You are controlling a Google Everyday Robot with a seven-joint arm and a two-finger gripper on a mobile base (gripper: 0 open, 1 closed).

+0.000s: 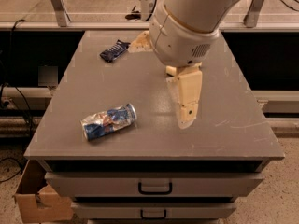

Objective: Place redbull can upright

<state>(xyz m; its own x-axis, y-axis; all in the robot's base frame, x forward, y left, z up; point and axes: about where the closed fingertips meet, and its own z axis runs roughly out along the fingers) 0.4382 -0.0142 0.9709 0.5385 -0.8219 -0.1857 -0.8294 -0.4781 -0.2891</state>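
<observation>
The redbull can (109,121) lies on its side at the front left of the grey table (224,125), its silver rimmed end pointing right and a little back. It looks shiny, with blue, silver and red marks. My gripper (161,85) hangs over the middle of the table, to the right of the can and apart from it. It is open and empty. One cream finger (187,99) points down toward the table's front; the other finger (140,43) sticks out at the back left of the wrist.
A dark blue crumpled wrapper (114,50) lies at the back left of the table. My bulky arm (187,22) covers the back middle. Drawers (154,186) are below the tabletop. A cardboard box (39,199) sits on the floor at the left.
</observation>
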